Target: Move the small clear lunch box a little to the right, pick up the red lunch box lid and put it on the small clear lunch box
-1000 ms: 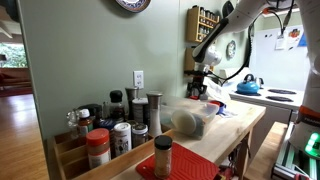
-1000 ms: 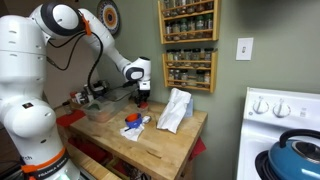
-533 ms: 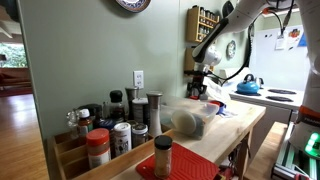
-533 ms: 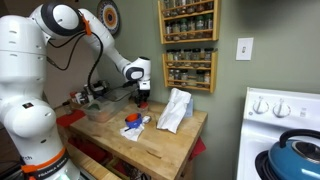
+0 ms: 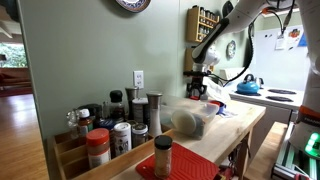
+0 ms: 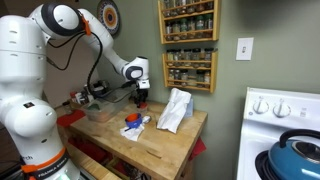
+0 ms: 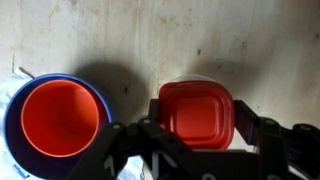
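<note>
Where the item lies: the red lunch box lid (image 7: 197, 113) is held between the fingertips above the wooden desk (image 7: 120, 40), straight below the wrist camera. It is near an orange cup (image 7: 60, 120) nested in a blue bowl (image 7: 12, 110), but apart from both.
Jaws: closed on the item. The dark fingers (image 7: 262, 140) stand one to each side of the lid.
Small clear lunch box: not surely identified. A faint pale rim shows along the lid's far edge in the wrist view, and it may or may not be the box. In an exterior view a clear container (image 6: 100, 110) stands on the desk beside the arm.
Build, as judged: thin moulded plastic, light, stiff across the panel and springy at the rim. The glossy surface is likely to slip.
Where to hold, as judged: across two opposite straight edges at mid-length, clear of the rounded corners, with gentle pressure so the lid does not bow or pop out.
Hazard, as judged: an off-centre grip would let the lid tilt, and the cup close by could be knocked.
</note>
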Robot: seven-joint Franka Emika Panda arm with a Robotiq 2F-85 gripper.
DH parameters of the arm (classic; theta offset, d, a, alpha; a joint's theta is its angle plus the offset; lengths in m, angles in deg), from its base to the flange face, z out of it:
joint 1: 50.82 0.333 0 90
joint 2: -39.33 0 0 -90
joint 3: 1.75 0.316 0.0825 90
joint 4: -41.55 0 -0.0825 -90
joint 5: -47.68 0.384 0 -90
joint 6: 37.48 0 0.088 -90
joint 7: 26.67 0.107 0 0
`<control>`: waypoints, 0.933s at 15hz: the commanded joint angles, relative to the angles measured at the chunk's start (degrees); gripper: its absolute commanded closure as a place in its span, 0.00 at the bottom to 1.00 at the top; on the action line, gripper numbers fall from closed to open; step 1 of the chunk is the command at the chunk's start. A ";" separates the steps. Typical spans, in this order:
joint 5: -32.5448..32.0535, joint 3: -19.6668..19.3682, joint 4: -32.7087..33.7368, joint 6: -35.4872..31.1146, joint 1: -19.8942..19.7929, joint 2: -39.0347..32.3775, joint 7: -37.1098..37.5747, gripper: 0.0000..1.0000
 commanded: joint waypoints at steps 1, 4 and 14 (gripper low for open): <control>-2.81 -0.68 1.01 1.31 1.06 -1.52 1.44 0.51; -3.23 -0.65 1.21 1.03 1.19 -1.74 1.67 0.51; -2.91 -0.80 2.35 1.11 1.13 -2.08 2.82 0.00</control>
